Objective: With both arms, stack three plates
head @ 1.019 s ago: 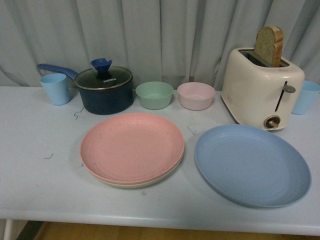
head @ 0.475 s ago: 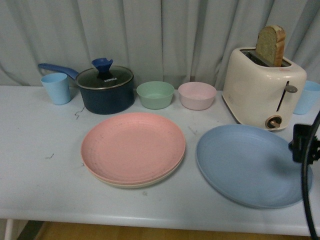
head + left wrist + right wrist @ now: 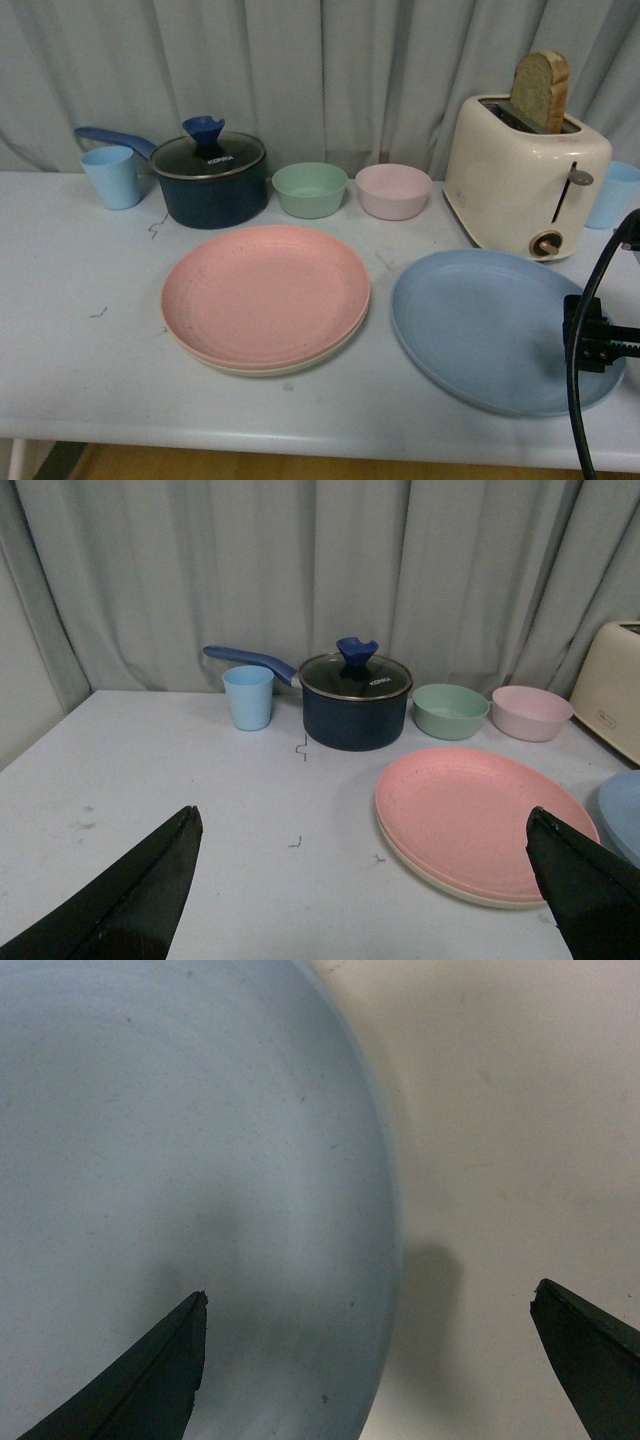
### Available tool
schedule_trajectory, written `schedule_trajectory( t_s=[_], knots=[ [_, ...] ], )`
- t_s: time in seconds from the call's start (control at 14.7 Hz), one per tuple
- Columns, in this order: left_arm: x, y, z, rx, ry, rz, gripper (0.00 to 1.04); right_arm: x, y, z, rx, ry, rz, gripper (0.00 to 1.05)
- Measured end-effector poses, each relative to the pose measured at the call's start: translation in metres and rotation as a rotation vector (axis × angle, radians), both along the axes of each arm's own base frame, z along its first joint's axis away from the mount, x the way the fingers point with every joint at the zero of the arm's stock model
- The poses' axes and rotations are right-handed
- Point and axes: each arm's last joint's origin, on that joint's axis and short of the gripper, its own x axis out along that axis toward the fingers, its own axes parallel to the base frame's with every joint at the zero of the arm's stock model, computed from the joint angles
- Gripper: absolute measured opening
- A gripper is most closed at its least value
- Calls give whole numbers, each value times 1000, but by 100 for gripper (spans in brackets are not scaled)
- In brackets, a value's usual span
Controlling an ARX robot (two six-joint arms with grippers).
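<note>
The pink plate (image 3: 264, 294) lies on top of the beige plate (image 3: 262, 367) at the table's middle; only the beige rim shows. The blue plate (image 3: 490, 328) lies alone to their right. My right gripper (image 3: 370, 1305) is open and hangs just above the blue plate's (image 3: 180, 1180) right rim, one finger over the plate and one over bare table; its black body and cable (image 3: 590, 345) show at the right edge of the front view. My left gripper (image 3: 365, 820) is open and empty, held up in front of the table. The left arm is out of the front view.
At the back stand a light blue cup (image 3: 111, 176), a dark blue lidded pot (image 3: 210, 178), a green bowl (image 3: 310, 189), a pink bowl (image 3: 393, 191) and a cream toaster (image 3: 525, 176) with bread in it. Another blue cup (image 3: 612, 194) stands to the right of the toaster.
My right arm has come into the front view from the right and dropped lower and closer, down to the blue plate's right rim. The plates have not moved.
</note>
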Motion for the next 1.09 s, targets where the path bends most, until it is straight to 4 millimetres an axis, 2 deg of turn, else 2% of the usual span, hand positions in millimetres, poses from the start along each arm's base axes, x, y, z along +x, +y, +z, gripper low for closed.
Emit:
schedule_trajectory(
  t_s=[0.14, 0.61, 0.68, 0.95, 1.09],
  knots=[
    [0, 0, 0, 0, 0, 0, 98, -1, -1, -5, 7, 17, -11, 96],
    [0, 0, 0, 0, 0, 0, 98, -3, -13, -3, 17, 5, -43, 12],
    [0, 0, 0, 0, 0, 0, 98, -6, -17, 3, 30, -8, -56, 4],
    [0, 0, 0, 0, 0, 0, 98, -34, -25, 63, 60, -138, -30, 2],
    [0, 0, 0, 0, 0, 0, 98, -32, -15, 102, 118, -288, 8, 2]
  ],
)
